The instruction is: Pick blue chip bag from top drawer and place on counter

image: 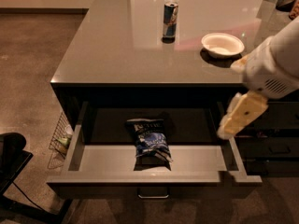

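Observation:
The blue chip bag (149, 138) lies flat in the middle of the open top drawer (112, 160), dark top toward the back, blue and white part toward the front. The drawer is pulled fully out below the counter (121, 45). My gripper (239, 115) hangs from the white arm at the right, over the drawer's right side wall. It is to the right of the bag and well apart from it, holding nothing that I can see.
A tall blue-and-silver can (170, 19) and a white bowl (222, 44) stand on the counter. Dark drawers with handles (275, 146) are to the right of the open drawer. A wire basket (60, 136) hangs at the left, and a black chair base (11, 160) sits at the lower left.

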`<act>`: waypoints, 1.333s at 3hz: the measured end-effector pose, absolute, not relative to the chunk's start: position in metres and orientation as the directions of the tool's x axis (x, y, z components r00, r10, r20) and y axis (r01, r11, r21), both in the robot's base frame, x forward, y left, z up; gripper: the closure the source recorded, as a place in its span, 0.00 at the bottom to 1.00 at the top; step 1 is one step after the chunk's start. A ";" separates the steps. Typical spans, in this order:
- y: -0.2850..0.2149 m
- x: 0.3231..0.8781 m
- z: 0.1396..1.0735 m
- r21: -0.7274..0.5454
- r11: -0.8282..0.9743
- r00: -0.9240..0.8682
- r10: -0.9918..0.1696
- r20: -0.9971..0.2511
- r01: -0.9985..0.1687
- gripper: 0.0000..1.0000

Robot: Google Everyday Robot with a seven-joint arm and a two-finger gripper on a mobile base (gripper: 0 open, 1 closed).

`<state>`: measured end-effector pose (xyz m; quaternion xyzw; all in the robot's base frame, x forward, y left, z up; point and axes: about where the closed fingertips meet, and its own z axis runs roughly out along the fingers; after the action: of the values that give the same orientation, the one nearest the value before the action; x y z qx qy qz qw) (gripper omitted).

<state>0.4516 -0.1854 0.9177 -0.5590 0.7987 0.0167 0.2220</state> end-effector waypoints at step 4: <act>-0.104 0.498 0.814 -0.162 0.485 -0.388 -0.825 -0.412 -0.859 0.00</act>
<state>0.4985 -0.1043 0.8136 -0.5060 0.8321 0.0389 0.2237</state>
